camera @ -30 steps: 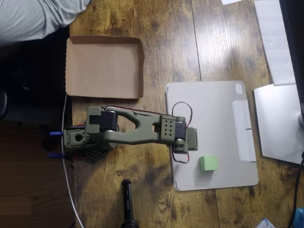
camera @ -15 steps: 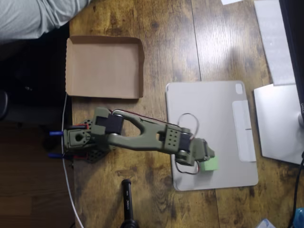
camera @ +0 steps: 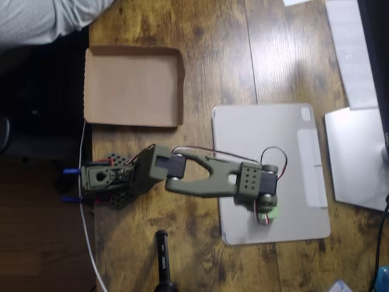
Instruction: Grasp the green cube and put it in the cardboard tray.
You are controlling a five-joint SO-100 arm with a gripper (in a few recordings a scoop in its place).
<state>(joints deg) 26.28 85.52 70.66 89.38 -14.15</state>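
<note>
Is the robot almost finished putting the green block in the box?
Not yet. The arm has reached out over the grey tablet, and its gripper sits right above the green cube, which mostly hides under it. Whether the gripper has closed on the cube cannot be told. Lifting it and carrying it to the cardboard tray, which holds nothing, is left.

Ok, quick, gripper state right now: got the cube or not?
Gripper: over the green cube on the grey tablet; jaws hidden under the wrist, cannot tell.

Matt brown cardboard tray (camera: 134, 85) on glossy wooden table (camera: 213, 55).
</note>
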